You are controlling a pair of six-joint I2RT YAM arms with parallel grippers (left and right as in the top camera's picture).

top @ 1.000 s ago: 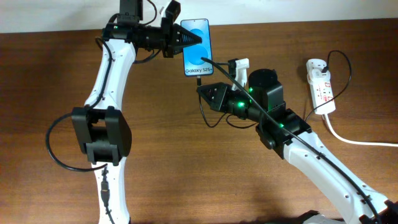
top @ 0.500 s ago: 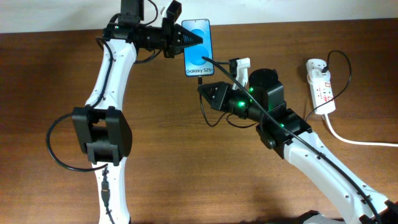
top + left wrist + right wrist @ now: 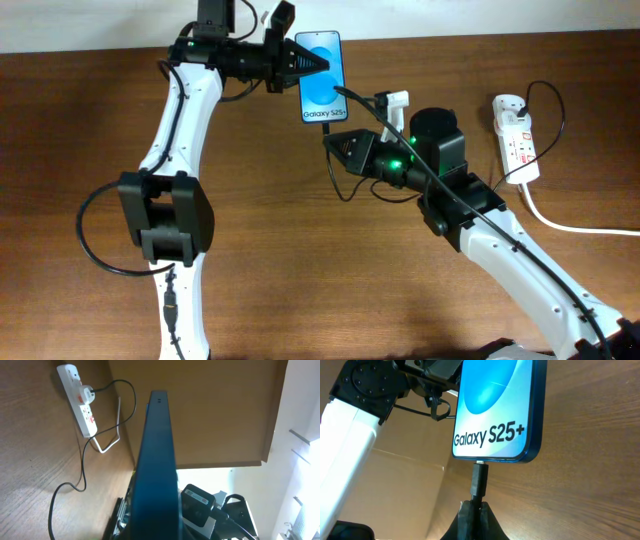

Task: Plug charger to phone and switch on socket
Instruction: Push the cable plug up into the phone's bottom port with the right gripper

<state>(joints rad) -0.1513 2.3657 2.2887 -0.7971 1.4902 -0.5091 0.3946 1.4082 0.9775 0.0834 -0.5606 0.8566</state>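
Observation:
The phone has a bright blue screen reading "Galaxy S25+" and is held above the table at the back centre by my left gripper, shut on its left edge. In the left wrist view the phone shows edge-on. My right gripper is shut on the charger cable just behind its black connector tip, which meets the phone's bottom edge. The charger's thin black cable loops below. The socket is a white power strip at the right with a white plug in it.
The socket's thick white cord runs off to the right edge. The brown wooden table ends at a pale wall along the back. The socket also shows in the left wrist view.
The phone and left gripper shifted slightly right. The right gripper moved up toward the phone, bringing the connector tip to its bottom edge.

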